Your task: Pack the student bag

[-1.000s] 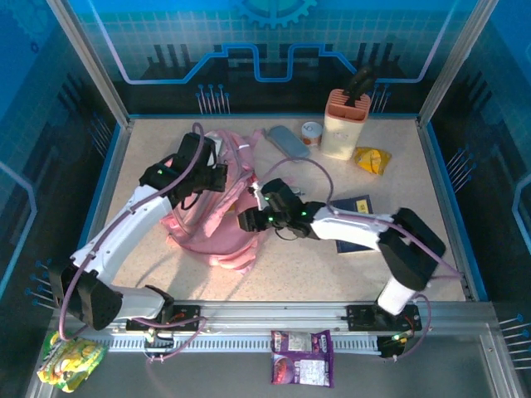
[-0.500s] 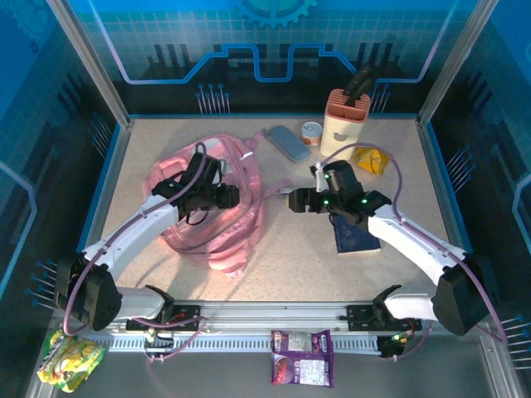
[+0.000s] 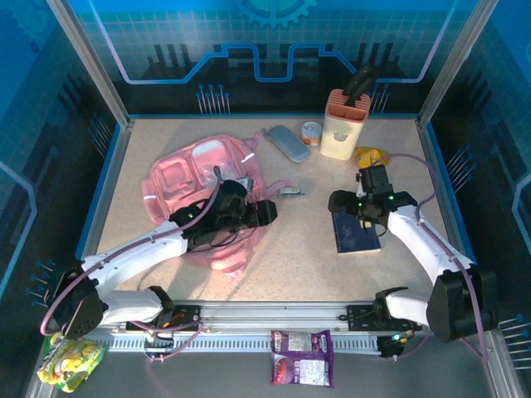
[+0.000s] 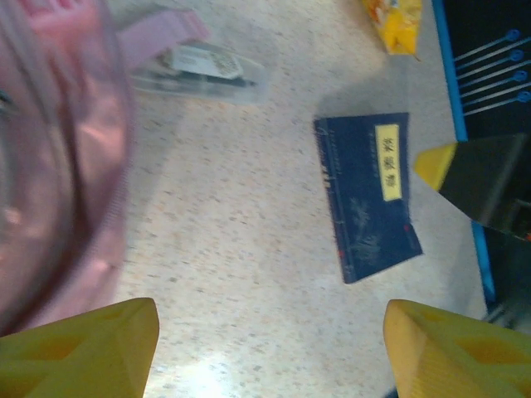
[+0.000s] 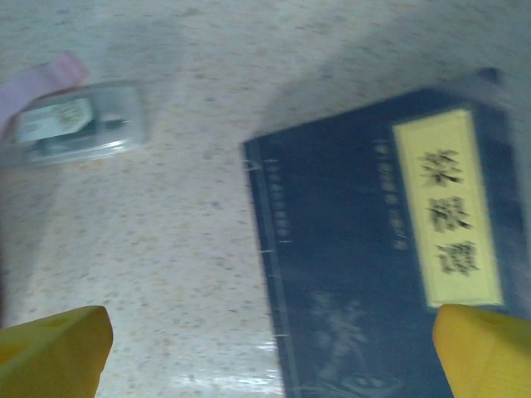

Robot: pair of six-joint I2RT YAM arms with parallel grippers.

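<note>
The student bag (image 3: 187, 178), a soft pink backpack with a clear window panel, lies flat on the table's left half; its pink edge (image 4: 50, 166) runs down the left of the left wrist view. My left gripper (image 3: 267, 212) hovers just off the bag's right edge, open, its yellow fingertips (image 4: 83, 348) wide apart over bare table. My right gripper (image 3: 335, 201) is open over the left edge of a navy book (image 3: 357, 232) with a yellow title label (image 5: 448, 215). Nothing sits between either pair of fingers.
A clear pouch (image 3: 290, 192) lies between the bag and the book, by a pink strap (image 5: 41, 79). At the back stand a grey case (image 3: 288, 143), a can (image 3: 312, 133), a beige holder (image 3: 343, 124) and a yellow snack pack (image 3: 372, 157). Two packets (image 3: 301, 356) lie beyond the front rail.
Both grippers have opened and let go of the bag, which has settled flat. The left arm drew near and right; the right arm swung right over the book.
</note>
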